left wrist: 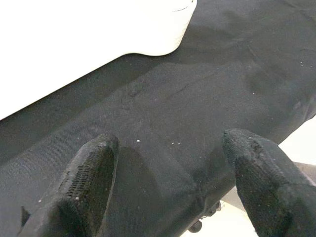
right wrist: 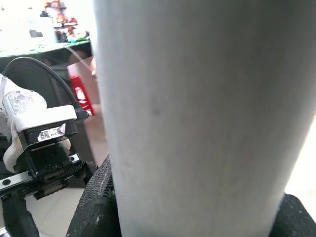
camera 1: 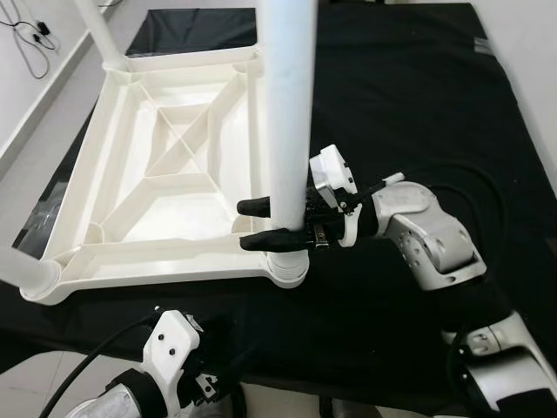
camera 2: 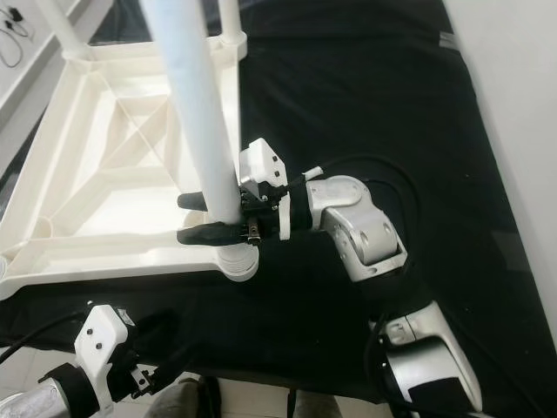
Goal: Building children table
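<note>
A white plastic children's table top (camera 1: 157, 261) lies upside down on a black cloth. A thick white leg (camera 1: 287, 104) stands upright in the near right corner socket (camera 1: 289, 266). My right gripper (camera 1: 252, 225) is shut on this leg just above the socket, one black finger on each side; in the right wrist view the leg (right wrist: 197, 113) sits between the fingers. Low by the near cloth edge, my left gripper (left wrist: 177, 187) hangs open over black cloth, below the table top's corner (left wrist: 98, 34).
Other white legs stand at the far left corner (camera 1: 100, 30), the near left corner (camera 1: 22, 266) and the far right corner (camera 2: 228, 17). The black cloth (camera 1: 418, 104) stretches out to the right. Cables (camera 1: 26, 35) hang at the white wall at far left.
</note>
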Controlling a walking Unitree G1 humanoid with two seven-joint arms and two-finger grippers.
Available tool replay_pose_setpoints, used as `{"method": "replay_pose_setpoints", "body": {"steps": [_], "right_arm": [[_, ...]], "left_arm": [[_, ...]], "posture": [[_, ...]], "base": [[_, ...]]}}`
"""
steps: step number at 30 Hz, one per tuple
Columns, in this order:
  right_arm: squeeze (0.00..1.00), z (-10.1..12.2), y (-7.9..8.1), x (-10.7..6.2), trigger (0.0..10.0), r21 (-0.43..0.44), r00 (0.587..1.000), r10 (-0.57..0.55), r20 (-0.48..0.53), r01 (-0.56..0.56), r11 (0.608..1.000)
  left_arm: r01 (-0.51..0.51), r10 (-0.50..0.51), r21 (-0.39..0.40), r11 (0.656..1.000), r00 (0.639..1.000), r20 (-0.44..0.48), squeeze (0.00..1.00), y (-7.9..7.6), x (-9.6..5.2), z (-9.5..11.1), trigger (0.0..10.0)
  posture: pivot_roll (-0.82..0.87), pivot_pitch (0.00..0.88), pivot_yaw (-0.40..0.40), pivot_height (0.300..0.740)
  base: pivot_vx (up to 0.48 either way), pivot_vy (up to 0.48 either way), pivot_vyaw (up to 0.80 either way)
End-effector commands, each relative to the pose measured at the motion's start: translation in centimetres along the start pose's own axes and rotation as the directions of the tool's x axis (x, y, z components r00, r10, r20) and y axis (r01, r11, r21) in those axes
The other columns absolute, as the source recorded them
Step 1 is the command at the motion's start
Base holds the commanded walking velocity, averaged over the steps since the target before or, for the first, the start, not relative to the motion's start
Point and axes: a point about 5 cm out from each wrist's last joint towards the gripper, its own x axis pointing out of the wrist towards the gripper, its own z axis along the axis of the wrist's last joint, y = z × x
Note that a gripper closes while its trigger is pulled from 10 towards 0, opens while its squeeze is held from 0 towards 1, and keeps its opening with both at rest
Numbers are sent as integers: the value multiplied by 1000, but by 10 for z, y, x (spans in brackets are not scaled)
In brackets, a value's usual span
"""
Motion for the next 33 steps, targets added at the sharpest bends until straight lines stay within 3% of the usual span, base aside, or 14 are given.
{"method": "replay_pose_setpoints", "body": {"steps": [1, 4, 10, 20, 26, 29, 33], "right_arm": [[0, -29, 7, 1, 10000, 90, 997, -23, -78, 30, 995], [0, -29, 7, 1, 10000, 90, 997, -23, -78, 30, 995], [0, -48, 27, -6, 10000, 6, 986, 57, -159, -57, 998], [0, -48, 29, -12, 10000, -36, 945, 152, -288, -169, 985], [0, -41, 21, -9, 10000, 4, 953, 148, -264, -153, 988], [0, -36, 12, -6, 10000, 78, 974, 88, -210, -73, 994], [0, -36, 9, -6, 10000, 106, 979, 63, -194, -43, 993]], "left_arm": [[2, -3, -15, 1000, 1000, -23, 0, -2, -2, -5, 10000], [2, -3, -15, 1000, 1000, -23, 0, -2, -2, -5, 10000], [5, -5, -12, 1000, 1000, -27, 0, -2, -3, -5, 10000], [5, -5, -12, 1000, 1000, -27, 0, -2, -2, -5, 10000], [2, -2, -14, 1000, 1000, -24, 0, -2, -2, -5, 10000], [0, 0, -16, 1000, 1000, -22, 0, -3, -2, -5, 10000], [-1, 1, -17, 1000, 1000, -21, 0, -3, -2, -5, 10000]], "posture": [[106, 318, 35, 740], [106, 318, 35, 740], [109, 312, 45, 740], [110, 315, 38, 740], [107, 317, 34, 740], [106, 319, 31, 740], [106, 320, 30, 740]], "base": [[0, 0, 0], [0, 0, 0], [0, 0, 0], [0, 0, 0], [0, 0, 0], [0, 0, 0], [0, 0, 0]]}}
